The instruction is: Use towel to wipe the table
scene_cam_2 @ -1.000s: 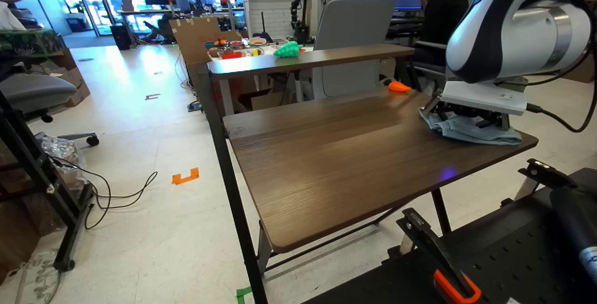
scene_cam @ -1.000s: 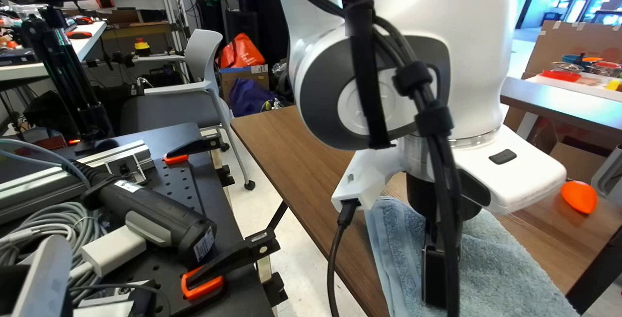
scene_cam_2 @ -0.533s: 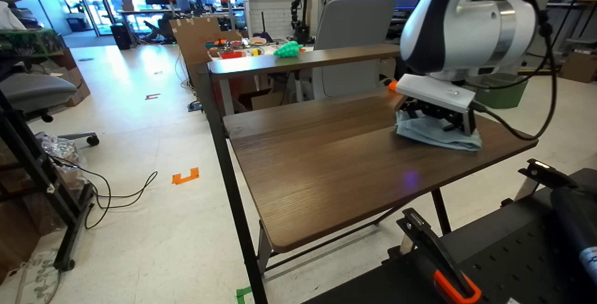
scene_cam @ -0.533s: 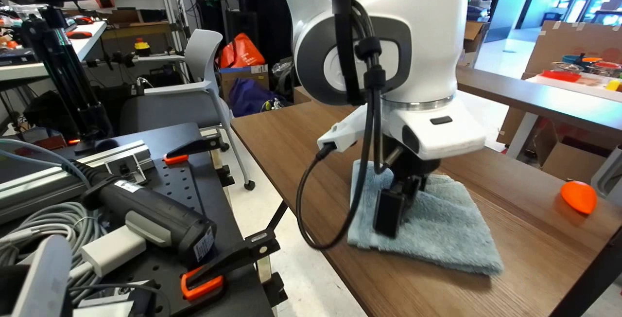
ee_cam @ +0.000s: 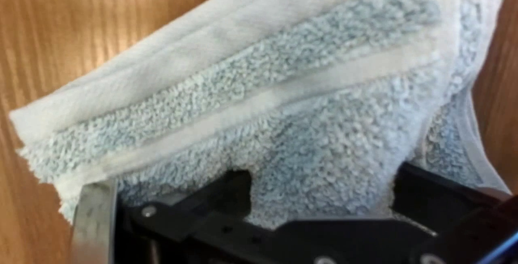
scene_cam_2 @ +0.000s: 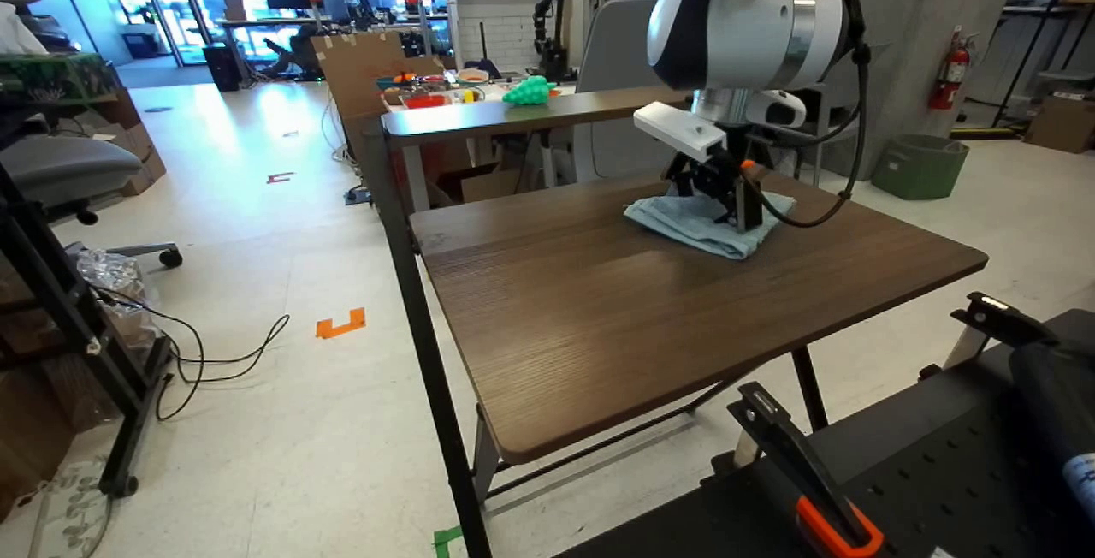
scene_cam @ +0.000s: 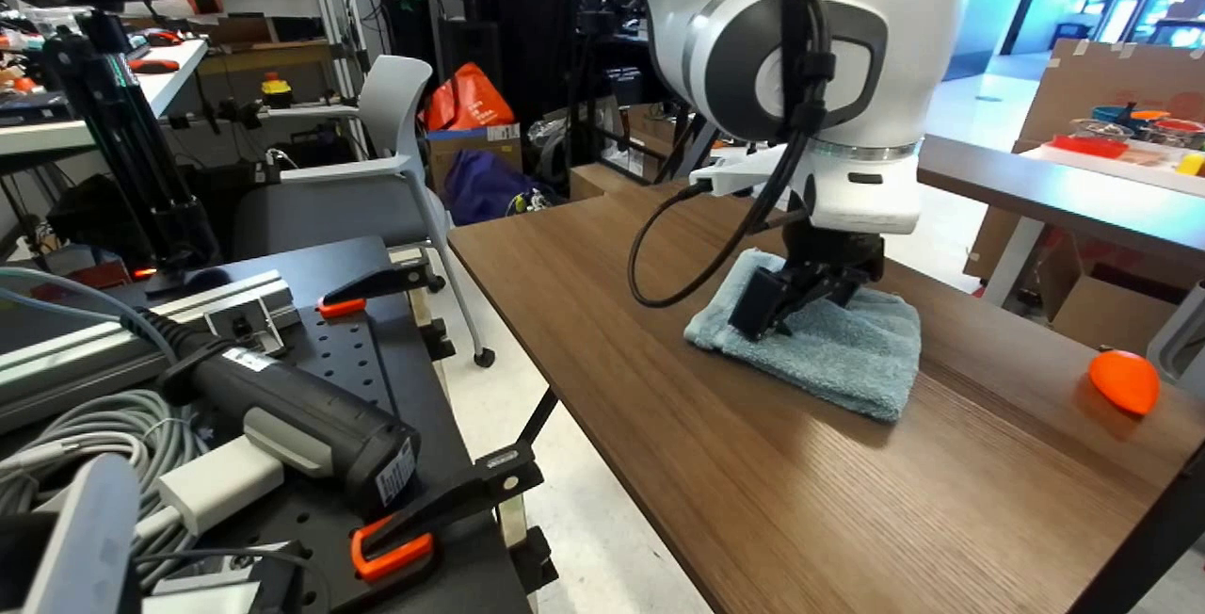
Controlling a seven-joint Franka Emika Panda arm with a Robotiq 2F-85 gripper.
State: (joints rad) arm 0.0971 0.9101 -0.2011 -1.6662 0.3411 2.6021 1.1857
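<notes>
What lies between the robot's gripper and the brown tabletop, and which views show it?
The folded blue-grey towel lies there: under the gripper, on the tabletop. Both exterior views show this.

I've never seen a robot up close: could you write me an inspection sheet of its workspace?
Surface: brown wood-grain tabletop, glare in the wrist view.
Job's things: pale blue towel, folded, on the tabletop.
Clutter: orange object on the tabletop; black tool and clamps on the black bench.
Fingers: apart, towel between them; whether they squeeze it, can't tell.
Cables: black cables strapped to the arm, one looping out; grey coil on the bench.
Surroundings: grey chair, green bin, fire extinguisher.
</notes>
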